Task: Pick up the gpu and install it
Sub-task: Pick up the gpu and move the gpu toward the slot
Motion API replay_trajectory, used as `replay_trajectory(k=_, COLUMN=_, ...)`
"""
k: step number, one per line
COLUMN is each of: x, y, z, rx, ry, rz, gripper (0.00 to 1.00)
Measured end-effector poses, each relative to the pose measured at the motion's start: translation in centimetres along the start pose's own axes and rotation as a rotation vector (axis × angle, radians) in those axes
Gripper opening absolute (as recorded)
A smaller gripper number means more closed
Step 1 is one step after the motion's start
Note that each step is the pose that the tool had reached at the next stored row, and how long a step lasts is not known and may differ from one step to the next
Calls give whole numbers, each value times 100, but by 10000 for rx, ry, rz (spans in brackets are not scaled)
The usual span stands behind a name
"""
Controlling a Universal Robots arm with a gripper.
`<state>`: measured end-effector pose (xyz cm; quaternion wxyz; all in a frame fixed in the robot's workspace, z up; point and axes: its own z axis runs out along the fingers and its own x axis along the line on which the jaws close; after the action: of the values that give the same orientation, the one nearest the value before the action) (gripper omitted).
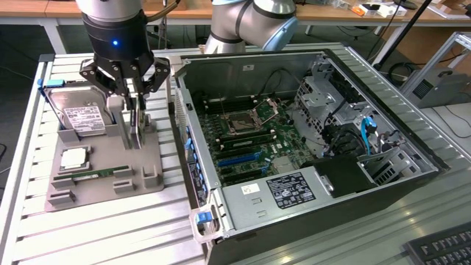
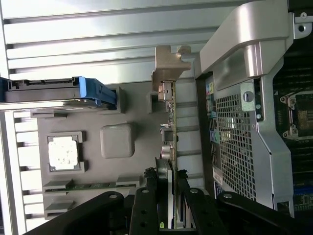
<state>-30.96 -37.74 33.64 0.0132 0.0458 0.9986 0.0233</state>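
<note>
Pick-up step in hand, nothing installed yet: pincer (image 1: 134, 110) poised over the gpu (image 2: 171, 127), standing edge-on in a slot of the grey holder (image 1: 103, 149) on the desk (image 1: 110, 221), just beside the open case (image 1: 243, 66). Fingers (image 2: 146, 196) flanking the card's top edge but not clamped on it. Calls next for a firm grip and a straight lift from the slot, no twisting.

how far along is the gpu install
Done: the gripper is poised around the gpu. In hand: it stands edge-on in the grey holder, not lifted. Left: the blue slots in the open case sit empty.
</note>
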Motion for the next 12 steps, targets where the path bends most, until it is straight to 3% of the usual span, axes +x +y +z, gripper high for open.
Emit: replay_trajectory(k=12, x=-1, y=2, z=-53, rx=-45, ry=5, rz=2, gripper=26)
